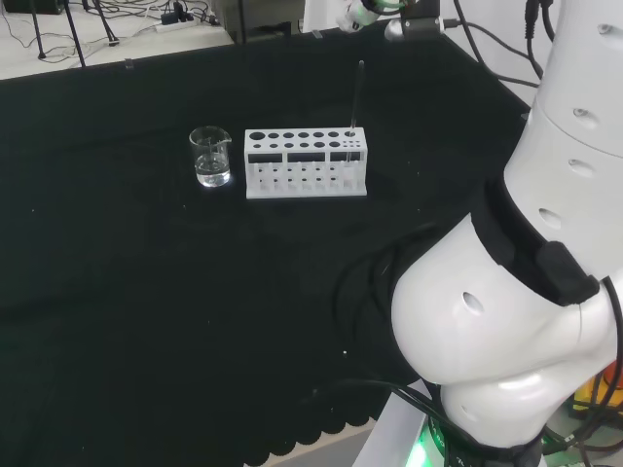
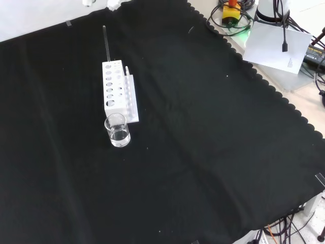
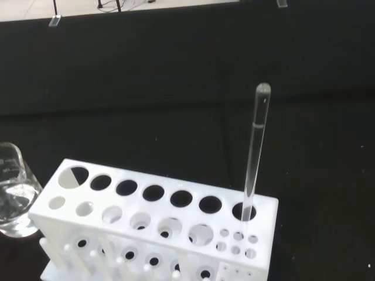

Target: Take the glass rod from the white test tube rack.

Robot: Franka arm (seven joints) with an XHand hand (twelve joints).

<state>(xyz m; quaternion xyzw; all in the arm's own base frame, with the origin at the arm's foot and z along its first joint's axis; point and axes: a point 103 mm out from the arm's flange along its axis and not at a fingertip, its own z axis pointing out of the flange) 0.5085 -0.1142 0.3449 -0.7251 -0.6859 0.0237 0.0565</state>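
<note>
Head view: glass rod (image 1: 357,95) upright in the end hole at the right of the white test tube rack (image 1: 306,163), beaker (image 1: 211,157) just left; hand's state cannot be told. Front view: rod (image 2: 106,43) at the rack's (image 2: 117,91) far end, beaker (image 2: 118,130) nearest. Wrist view: rod (image 3: 256,152) untouched in its corner hole.

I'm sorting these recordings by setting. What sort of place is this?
Probably a lab bench set up for robot trials: a white test tube rack holding an upright glass rod, a small glass beaker beside it, all on black cloth.

Glass rod (image 1: 357,95) rising clear above white rack (image 1: 306,163), beaker (image 1: 211,157) just beside rack's near end
</note>
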